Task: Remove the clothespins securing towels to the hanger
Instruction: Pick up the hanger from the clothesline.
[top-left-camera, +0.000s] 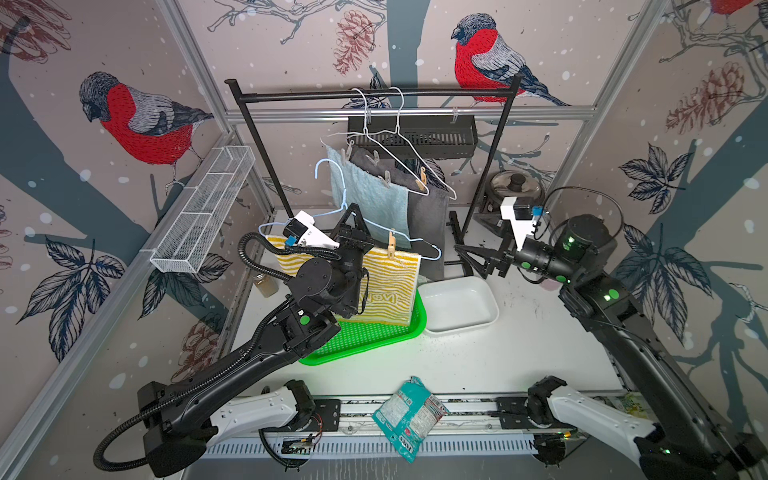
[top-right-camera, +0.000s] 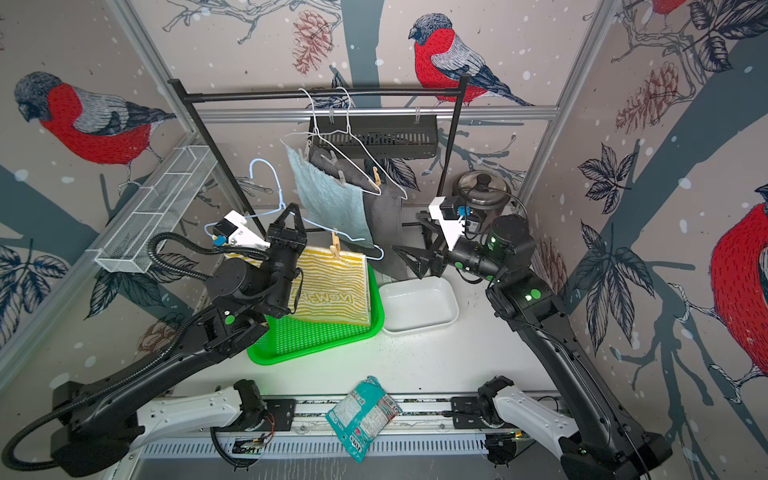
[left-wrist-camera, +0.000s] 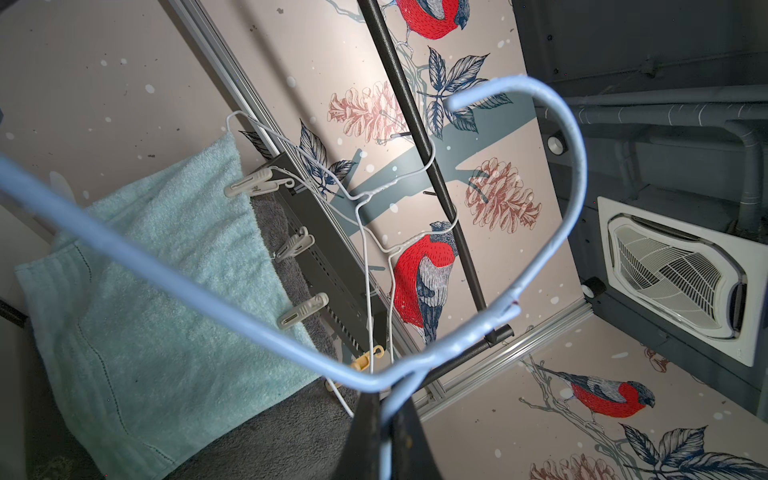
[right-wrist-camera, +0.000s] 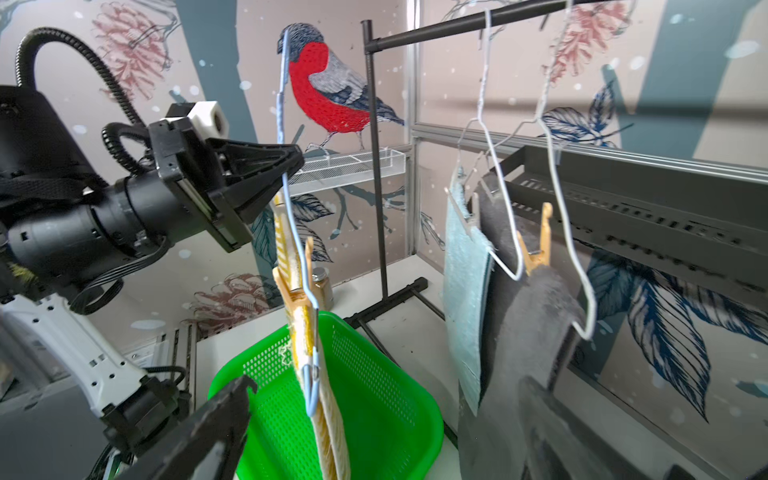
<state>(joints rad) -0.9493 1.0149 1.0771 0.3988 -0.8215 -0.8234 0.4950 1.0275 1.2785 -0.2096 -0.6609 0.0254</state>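
My left gripper (top-left-camera: 353, 208) (left-wrist-camera: 384, 401) is shut on the neck of a light-blue wire hanger (top-left-camera: 332, 199) and holds it up over the green basket (top-left-camera: 374, 338). A yellow-and-white striped towel (top-left-camera: 386, 286) hangs from it, pinned by a tan clothespin (top-left-camera: 391, 246) (right-wrist-camera: 299, 291). My right gripper (top-left-camera: 467, 259) (right-wrist-camera: 386, 395) stands open beside the hanger's right end, holding nothing. Behind, a light blue towel (top-left-camera: 365, 195) and a dark grey towel (top-left-camera: 428, 224) hang on white wire hangers (top-left-camera: 399, 141), held by three grey clothespins (left-wrist-camera: 295, 245) and a tan one (top-left-camera: 422, 178).
The black rack (top-left-camera: 374, 94) carries the white hangers, with a black slotted shelf (top-left-camera: 415, 133) behind it. A white tray (top-left-camera: 457, 307) sits right of the basket. A pot (top-left-camera: 515, 187), a white mesh shelf (top-left-camera: 203, 208), a small jar (top-left-camera: 266, 284) and a teal packet (top-left-camera: 409, 415) lie around.
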